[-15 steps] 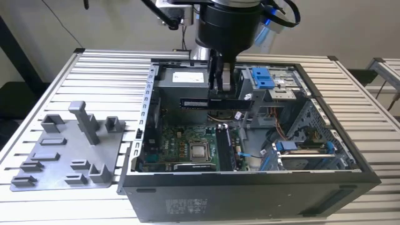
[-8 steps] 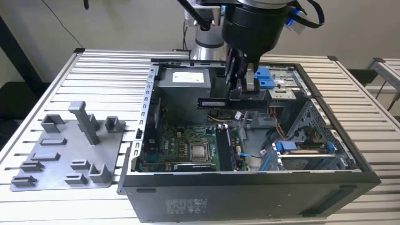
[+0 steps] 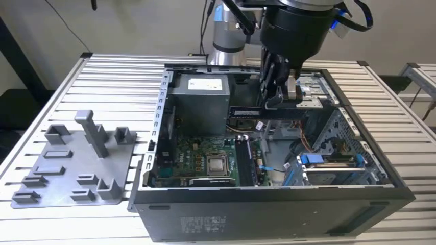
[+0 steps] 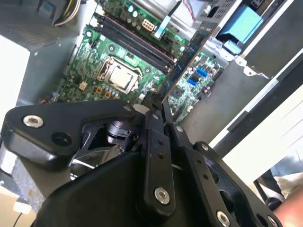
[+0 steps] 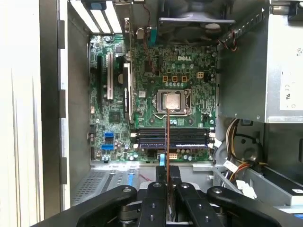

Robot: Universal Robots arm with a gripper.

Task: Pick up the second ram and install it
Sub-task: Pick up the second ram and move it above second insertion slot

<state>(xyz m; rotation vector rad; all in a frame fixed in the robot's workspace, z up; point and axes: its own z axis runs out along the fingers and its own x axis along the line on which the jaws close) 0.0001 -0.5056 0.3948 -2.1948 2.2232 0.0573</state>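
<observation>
Slatted table [image 3: 102, 76], open computer case [image 3: 272, 206] lying on it, green motherboard [image 5: 189, 71] inside, black gripper [image 3: 274, 103] above the case, fingers pinched shut on the second ram [image 3: 246, 111], held clear above the board.

Exterior view overlooks the whole case [image 3: 272, 217]; both wrist views closely face its motherboard [image 5: 142, 75] [image 4: 90, 61].

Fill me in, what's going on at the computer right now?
The gripper is shut on the memory stick and holds it level above the open computer case. In the first wrist view the stick hangs edge-on over the motherboard, near the memory slots and the processor, not yet seated. The grey tray sits on the table at the exterior view's left.
</observation>
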